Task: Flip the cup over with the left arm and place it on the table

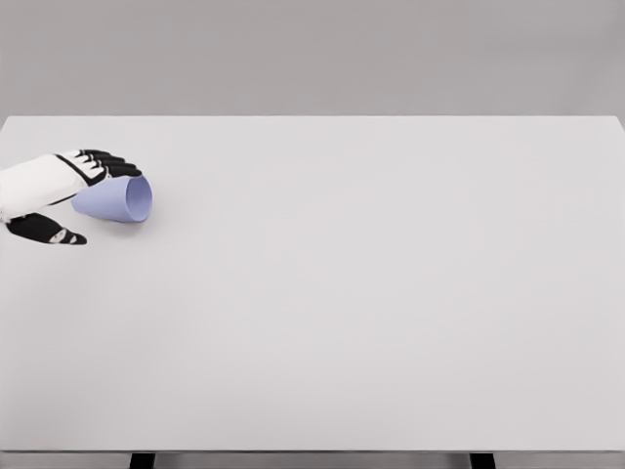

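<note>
Head view: the cup (119, 200) lies on its side near the left edge of the table (371, 293), mouth facing right. The left hand (57, 191) grasps it, fingers (105, 161) above, thumb (49, 232) below.

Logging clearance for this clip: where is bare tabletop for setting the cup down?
Everything right of the light-blue plastic cup is bare white table, through to the far, near and right edges. The only crowded spot is the far-left edge, where the left hand sits at the cup lying on its side.
</note>
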